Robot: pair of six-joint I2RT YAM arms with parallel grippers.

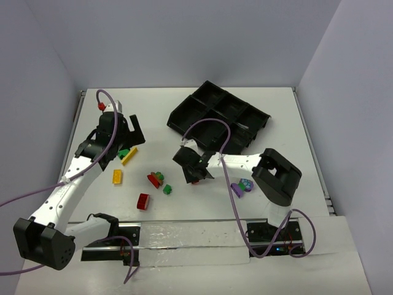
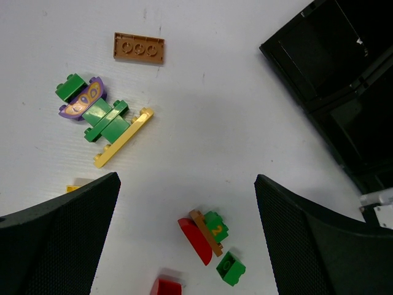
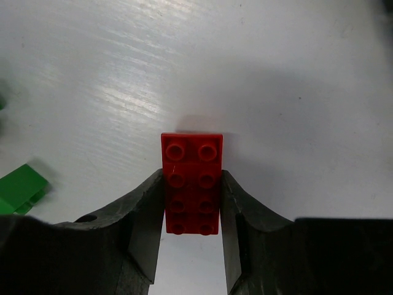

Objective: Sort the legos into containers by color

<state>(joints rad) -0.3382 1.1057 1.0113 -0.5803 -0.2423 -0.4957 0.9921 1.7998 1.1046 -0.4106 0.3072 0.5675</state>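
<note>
Right jaws pinch a red brick (image 3: 191, 184) on the bench (image 3: 276, 74), left jaws spread; next, probably carry it to the tray (image 1: 184, 114).

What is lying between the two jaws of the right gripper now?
A red lego brick, studs up, on the white table. Both jaws of the right gripper press its long sides. The right wrist view shows this.
</note>
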